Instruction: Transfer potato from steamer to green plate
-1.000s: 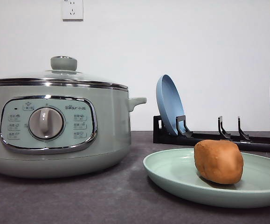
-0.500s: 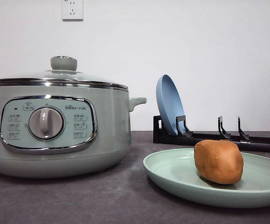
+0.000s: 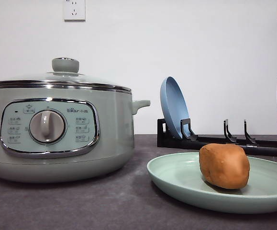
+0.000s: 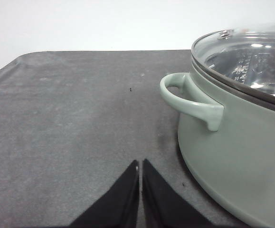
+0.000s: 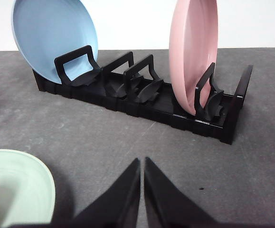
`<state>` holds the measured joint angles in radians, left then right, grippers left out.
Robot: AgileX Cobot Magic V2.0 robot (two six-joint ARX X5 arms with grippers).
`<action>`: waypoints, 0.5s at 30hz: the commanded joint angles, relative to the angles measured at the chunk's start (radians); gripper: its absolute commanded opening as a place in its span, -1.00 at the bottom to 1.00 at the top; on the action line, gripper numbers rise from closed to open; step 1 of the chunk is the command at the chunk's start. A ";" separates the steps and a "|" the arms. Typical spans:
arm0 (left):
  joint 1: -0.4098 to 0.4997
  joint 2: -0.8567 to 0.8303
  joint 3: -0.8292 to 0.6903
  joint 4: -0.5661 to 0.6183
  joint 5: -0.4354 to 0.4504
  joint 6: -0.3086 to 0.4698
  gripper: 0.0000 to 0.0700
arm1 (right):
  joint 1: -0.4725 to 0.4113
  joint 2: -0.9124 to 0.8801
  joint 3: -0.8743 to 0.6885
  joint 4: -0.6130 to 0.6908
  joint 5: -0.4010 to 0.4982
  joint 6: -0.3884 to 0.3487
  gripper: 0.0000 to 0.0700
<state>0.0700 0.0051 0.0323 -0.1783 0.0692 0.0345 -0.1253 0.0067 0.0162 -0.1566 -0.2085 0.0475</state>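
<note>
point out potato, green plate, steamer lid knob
potato (image 3: 224, 166): front view, middle of its orange-brown skin.
green plate (image 3: 176, 175): front view, bare surface left of the potato.
steamer lid knob (image 3: 65, 64): front view, side of the knob on the glass lid.

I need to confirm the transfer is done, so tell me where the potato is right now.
In the front view the potato sits on the green plate, on the right side of the table, in front of the black dish rack and right of the lidded steamer.
</note>
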 commanded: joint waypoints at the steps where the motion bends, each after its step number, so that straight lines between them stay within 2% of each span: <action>1: 0.002 -0.002 -0.020 -0.008 -0.002 -0.006 -0.99 | -0.001 -0.003 -0.005 -0.001 0.000 -0.007 -1.00; 15: 0.002 -0.002 -0.020 -0.008 -0.002 -0.006 -0.99 | -0.001 -0.003 -0.005 -0.001 0.000 -0.006 -1.00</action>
<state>0.0700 0.0051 0.0324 -0.1783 0.0692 0.0345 -0.1254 0.0067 0.0162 -0.1566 -0.2085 0.0475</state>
